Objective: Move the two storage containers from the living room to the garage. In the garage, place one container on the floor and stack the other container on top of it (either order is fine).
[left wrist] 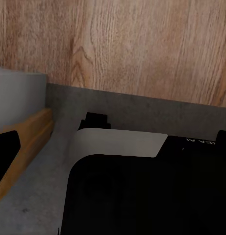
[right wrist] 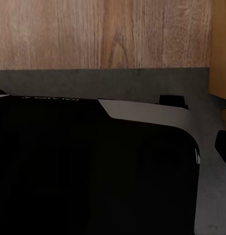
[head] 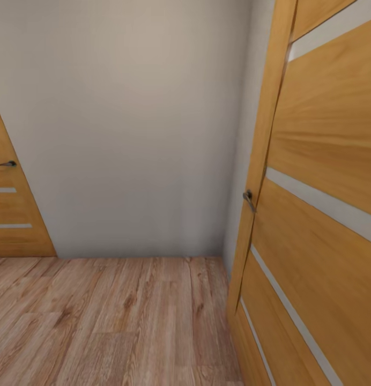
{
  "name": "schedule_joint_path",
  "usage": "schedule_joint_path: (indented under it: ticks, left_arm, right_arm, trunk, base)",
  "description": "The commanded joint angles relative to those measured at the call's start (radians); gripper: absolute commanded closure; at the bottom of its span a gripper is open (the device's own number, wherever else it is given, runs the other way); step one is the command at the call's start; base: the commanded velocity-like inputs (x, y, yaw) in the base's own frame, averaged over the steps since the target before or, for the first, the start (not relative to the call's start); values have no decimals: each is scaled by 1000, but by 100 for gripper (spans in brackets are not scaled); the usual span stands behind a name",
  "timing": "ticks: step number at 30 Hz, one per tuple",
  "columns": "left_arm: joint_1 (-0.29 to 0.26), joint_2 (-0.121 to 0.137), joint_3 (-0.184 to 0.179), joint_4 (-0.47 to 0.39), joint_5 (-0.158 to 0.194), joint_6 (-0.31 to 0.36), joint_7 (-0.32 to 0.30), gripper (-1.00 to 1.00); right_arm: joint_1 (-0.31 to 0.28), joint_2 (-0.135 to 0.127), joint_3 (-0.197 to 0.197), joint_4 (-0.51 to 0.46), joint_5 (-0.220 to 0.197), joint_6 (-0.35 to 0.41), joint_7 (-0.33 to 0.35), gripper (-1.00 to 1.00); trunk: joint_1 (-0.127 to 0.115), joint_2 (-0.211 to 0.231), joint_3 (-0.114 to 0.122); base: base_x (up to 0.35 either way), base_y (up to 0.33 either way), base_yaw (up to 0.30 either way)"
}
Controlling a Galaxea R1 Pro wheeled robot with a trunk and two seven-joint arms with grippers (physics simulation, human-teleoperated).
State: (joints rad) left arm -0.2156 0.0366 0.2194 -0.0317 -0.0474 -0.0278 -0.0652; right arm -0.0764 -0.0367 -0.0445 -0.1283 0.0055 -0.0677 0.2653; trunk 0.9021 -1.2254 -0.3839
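**Robot base close under both wrist cameras, wooden doors ahead**

Black robot base (right wrist: 93, 171) right below the right wrist camera, broad and dark, with a pale grey panel (right wrist: 147, 111) on its upper corner. Same black base (left wrist: 142, 196) under the left wrist camera, again with a pale panel (left wrist: 117, 143) across its top edge. Beneath and around the base in both wrist views, dark grey concrete floor (right wrist: 142, 83), meeting light wood plank flooring (right wrist: 103, 34) along a straight edge beyond it. Beside the base in the left wrist view, an orange wooden door edge (left wrist: 29, 134) standing against a pale wall (left wrist: 17, 98).

Both grippers are wide apart: dark fingertips visible at the left and right edges of both wrist views.

From the head camera, largest first: plain pale wall (head: 126, 123) straight ahead; open wooden door (head: 314, 214) with pale horizontal strips, swung close at the right side, a dark metal handle (head: 249, 200) on its near edge; wood plank floor (head: 110, 321) spreading below; second wooden door (head: 11, 214) of the same kind at the far left, shut against the wall, with its own small dark handle (head: 6, 164).

No sign of the red-orange bins in these pictures, so their place cannot be told.
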Motion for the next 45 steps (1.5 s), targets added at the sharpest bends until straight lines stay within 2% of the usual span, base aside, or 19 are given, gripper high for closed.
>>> schedule_joint_path:
  ticks: [1,45]
  left_arm:
    - [-1,0,8,1,-5,-3,-4,-100]
    - [-1,0,8,1,-5,-3,-4,-100]
  right_arm:
    - [-1,0,-5,1,1,-3,5,-100]
    - [-1,0,-5,1,1,-3,5,-100]
  trunk:
    - [0,-1,-1]
    - [0,-1,-1]
  base:
    - [100,46,0]
    - [48,21,0]
